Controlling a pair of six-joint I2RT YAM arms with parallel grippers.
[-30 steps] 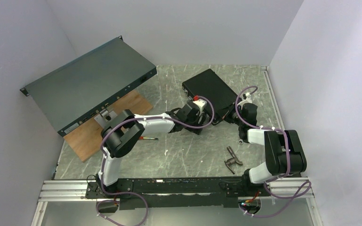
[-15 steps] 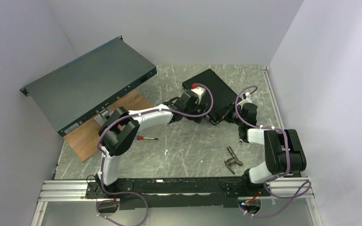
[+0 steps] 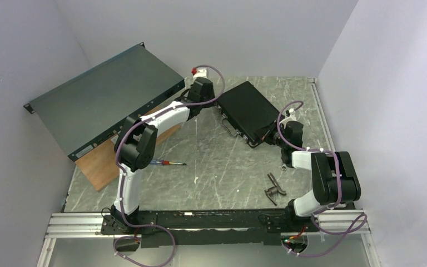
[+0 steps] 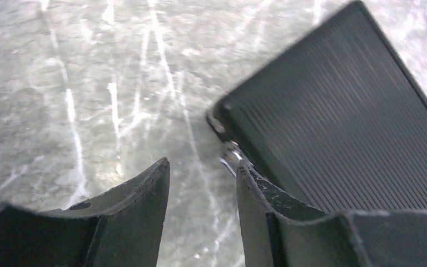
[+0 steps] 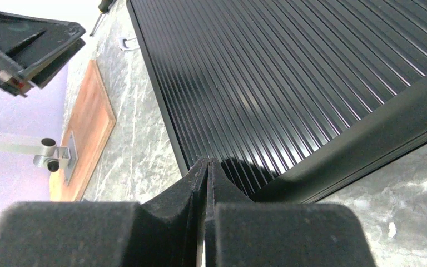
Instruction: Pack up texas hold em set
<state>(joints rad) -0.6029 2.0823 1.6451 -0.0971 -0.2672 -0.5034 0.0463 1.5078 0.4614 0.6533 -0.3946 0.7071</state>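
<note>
1. Briefcase [image 3: 248,111] lies flat on the bench [image 3: 211,172] toward its far side, lid down and ribbed black shell uppermost. No chips, discs or cards show anywhere, so the set looks stowed. The step in hand seems to be securing the closed case.
2. The left end effector [image 4: 203,166] hovers over bare bench just off the case's far-left corner. Its fingers stand partly apart with nothing between them.
3. A small metal fitting [image 4: 231,158] sits on that corner, just ahead of the left arm's right-hand finger. The blur hides whether it is a latch or a hinge, so that needs settling before any push.
4. The right end effector [image 5: 207,162] has its fingers pressed fully together and holds nothing. Its tips sit at the case's near-right edge, over the ribbed lid; I cannot tell whether they touch it.
5. To do this well, use the right end effector as a brace pressing down on the lid, so the case neither slides nor springs open.
6. Bring the left one in low from the side and set one fingertip against the fitting, not the lid's edge.
7. The screwdriver [image 3: 167,163] and wrench [image 3: 275,186] lie well apart from the case and should be left alone.
</note>
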